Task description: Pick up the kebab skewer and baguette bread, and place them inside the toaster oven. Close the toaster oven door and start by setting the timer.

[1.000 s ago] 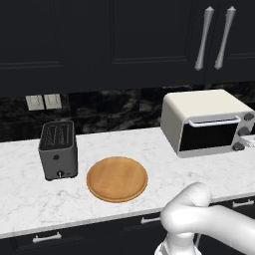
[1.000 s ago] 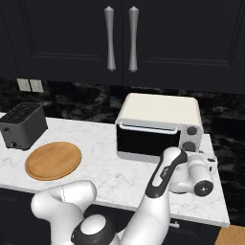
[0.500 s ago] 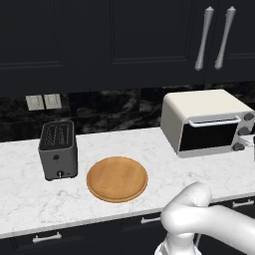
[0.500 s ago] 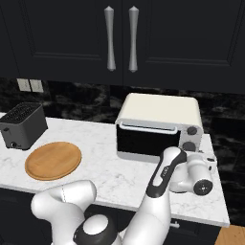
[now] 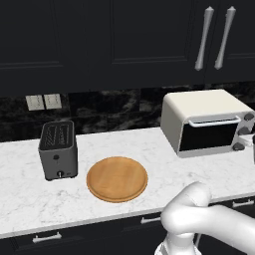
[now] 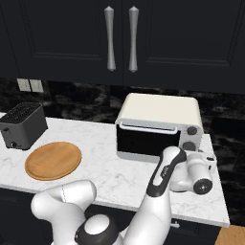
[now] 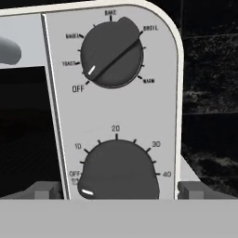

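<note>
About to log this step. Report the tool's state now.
Tool: open, holding nothing, its fingertips spread to either side of the toaster oven's lower knob.

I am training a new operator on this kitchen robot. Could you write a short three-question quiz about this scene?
1. True or false: the oven door is shut.
2. The end effector faces which knob? A) upper B) lower C) neither
3. What round thing lies between the toaster and the oven?

Key:
1. True.
2. B; the fingers stand open on either side of it.
3. A wooden board.
</note>
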Controlling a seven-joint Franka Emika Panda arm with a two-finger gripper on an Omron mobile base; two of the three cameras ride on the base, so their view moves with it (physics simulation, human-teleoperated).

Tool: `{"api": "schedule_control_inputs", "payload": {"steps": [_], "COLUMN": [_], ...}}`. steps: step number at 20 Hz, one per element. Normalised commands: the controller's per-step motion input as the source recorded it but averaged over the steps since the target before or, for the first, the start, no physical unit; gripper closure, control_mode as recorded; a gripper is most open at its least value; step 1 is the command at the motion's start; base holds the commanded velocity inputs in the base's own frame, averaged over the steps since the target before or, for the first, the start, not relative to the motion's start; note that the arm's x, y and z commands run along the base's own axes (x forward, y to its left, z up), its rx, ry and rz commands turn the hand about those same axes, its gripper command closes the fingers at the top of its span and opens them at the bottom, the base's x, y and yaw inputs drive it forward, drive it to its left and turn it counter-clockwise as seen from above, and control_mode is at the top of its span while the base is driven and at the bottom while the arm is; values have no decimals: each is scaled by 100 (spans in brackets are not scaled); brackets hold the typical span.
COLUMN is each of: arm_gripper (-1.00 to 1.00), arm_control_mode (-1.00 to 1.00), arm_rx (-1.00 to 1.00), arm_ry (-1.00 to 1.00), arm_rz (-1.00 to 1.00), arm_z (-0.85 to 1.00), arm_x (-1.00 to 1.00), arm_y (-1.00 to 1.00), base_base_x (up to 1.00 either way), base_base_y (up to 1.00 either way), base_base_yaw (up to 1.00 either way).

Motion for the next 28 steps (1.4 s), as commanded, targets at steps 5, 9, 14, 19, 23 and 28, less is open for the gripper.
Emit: {"api": "schedule_control_inputs", "payload": {"steps": [5, 9, 14, 19, 23, 28], "arm_gripper": [-100, -100, -100, -100, -100, -100], "arm_control_mode": [-100, -100, -100, -100, -100, -100], "arm_rx": [0, 0, 0, 0, 0, 0], "arm_ry": [0, 0, 0, -1, 0, 0], "arm_rz": [0, 0, 0, 0, 0, 0], "arm_z": [0, 0, 0, 0, -8, -1], "arm_x": [9, 7, 2, 2, 0, 0], "arm_y": [0, 0, 0, 0, 0, 0], "base_base_x": [0, 0, 0, 0, 0, 0], "base_base_y": [0, 0, 0, 0, 0, 0], "base_base_yaw": [0, 0, 0, 0, 0, 0]}}
